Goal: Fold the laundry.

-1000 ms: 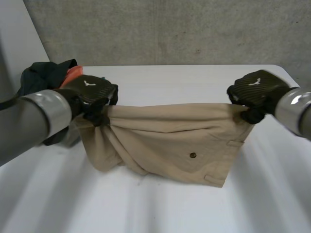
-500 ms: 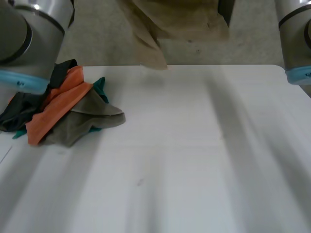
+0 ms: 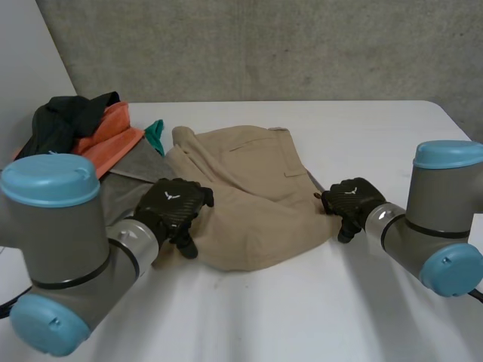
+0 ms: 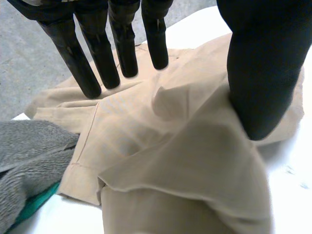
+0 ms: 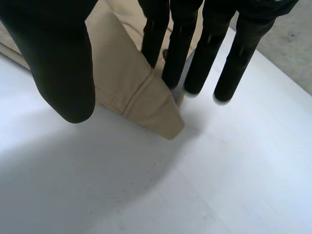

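Tan shorts [image 3: 249, 188] lie spread and rumpled on the white table [image 3: 302, 317], a pocket flap facing up. My left hand [image 3: 173, 205] moves above their near left edge. In its wrist view that left hand [image 4: 258, 73] is open, fingers [image 4: 97, 63] straight above the tan cloth [image 4: 161, 146] and the thumb apart from them, nothing pinched. At the shorts' right corner sits my right hand [image 3: 351, 200]. There the right hand [image 5: 63, 63] is open too, straight fingers [image 5: 185, 48] over a hemmed corner of the shorts [image 5: 131, 83] that lies flat on the table.
A pile of other laundry [image 3: 90, 139], with black, orange, grey and teal pieces, sits at the back left and touches the shorts. Its grey cloth [image 4: 29, 146] lies beside the shorts by my left hand. Bare table [image 5: 195, 185] stretches in front and to the right.
A second ago both hands held the shorts up by their top edge, then swung them high. Now the shorts lie on the table and both hands have let go.
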You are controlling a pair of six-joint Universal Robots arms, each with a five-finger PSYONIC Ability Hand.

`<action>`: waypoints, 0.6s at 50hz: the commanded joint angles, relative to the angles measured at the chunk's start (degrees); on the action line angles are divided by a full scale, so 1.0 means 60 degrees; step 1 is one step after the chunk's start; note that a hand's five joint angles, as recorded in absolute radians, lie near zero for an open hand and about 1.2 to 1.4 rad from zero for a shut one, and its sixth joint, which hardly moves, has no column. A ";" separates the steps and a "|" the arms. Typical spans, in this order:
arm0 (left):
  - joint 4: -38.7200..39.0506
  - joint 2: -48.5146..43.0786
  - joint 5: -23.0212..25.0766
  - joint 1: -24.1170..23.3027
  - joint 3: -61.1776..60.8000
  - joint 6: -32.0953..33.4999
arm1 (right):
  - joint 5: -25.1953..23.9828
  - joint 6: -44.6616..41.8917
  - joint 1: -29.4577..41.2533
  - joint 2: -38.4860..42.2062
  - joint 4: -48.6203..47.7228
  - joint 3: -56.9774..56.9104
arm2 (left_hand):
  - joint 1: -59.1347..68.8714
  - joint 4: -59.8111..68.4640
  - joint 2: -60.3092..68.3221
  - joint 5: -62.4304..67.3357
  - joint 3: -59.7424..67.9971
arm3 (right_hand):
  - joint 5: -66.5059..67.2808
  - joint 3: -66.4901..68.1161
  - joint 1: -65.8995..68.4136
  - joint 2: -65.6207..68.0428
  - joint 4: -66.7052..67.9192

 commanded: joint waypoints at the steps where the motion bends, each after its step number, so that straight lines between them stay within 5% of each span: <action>1: -0.0821 0.1047 -0.0446 -0.0105 -0.0256 0.0363 | -0.0087 0.0800 -0.0199 -0.1178 -0.0428 0.0575 | -0.0288 -0.0504 -0.0549 -0.0477 -0.0597 | -0.5221 -0.5232 -0.5008 -0.5093 -0.5336; 11: -0.0983 0.1648 -0.1002 0.0056 -0.1340 0.0569 | -0.0614 0.0524 -0.0799 -0.3024 -0.0267 0.1600 | -0.0120 -0.0336 -0.0381 -0.0309 -0.0429 | -0.5221 -0.5232 -0.5008 -0.5093 -0.5336; 16: -0.0895 0.1677 -0.1091 -0.0003 -0.1663 0.0452 | -0.1170 -0.0999 -0.1121 -0.3508 0.0538 0.2185 | 0.1000 0.0783 0.0739 0.0811 0.0691 | -0.2757 -0.2768 -0.2544 -0.2629 -0.2872; 22: -0.1027 0.1677 -0.1149 -0.0266 -0.2160 0.0349 | -0.1887 -0.2611 -0.1443 -0.3596 0.0862 0.3049 | 0.1786 0.1570 0.1525 0.1598 0.1477 | -0.0881 -0.0893 -0.0669 -0.0754 -0.0996; 30: -0.0588 0.0975 -0.1413 -0.0150 -0.2352 0.0422 | -0.2372 -0.2511 -0.1517 -0.2865 -0.0353 0.3358 | 0.0834 0.0617 0.0573 0.0645 0.0525 | -0.0819 -0.0830 -0.0607 -0.0691 -0.0934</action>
